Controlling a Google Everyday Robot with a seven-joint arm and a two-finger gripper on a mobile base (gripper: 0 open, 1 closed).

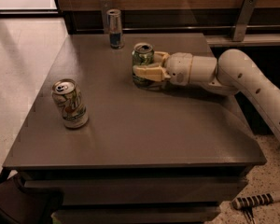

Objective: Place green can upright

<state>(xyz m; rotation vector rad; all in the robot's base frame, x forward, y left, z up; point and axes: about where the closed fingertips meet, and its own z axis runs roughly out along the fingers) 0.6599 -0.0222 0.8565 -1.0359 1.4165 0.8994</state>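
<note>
The green can (142, 59) stands upright on the brown table (144, 134), right of its middle toward the back. It has a dark green body and a shiny silver top. My gripper (145, 70) reaches in from the right and its pale fingers (147, 73) are closed around the can's body, one in front and one behind. The can's base rests on or just at the tabletop. The white arm (242, 78) stretches back to the right.
A white can with green-red print (70, 103) stands upright at the table's front left. A slim silver-and-blue can (114, 28) stands at the back edge. A wooden wall panel runs behind the table. A striped tool (259, 200) lies on the floor at the lower right.
</note>
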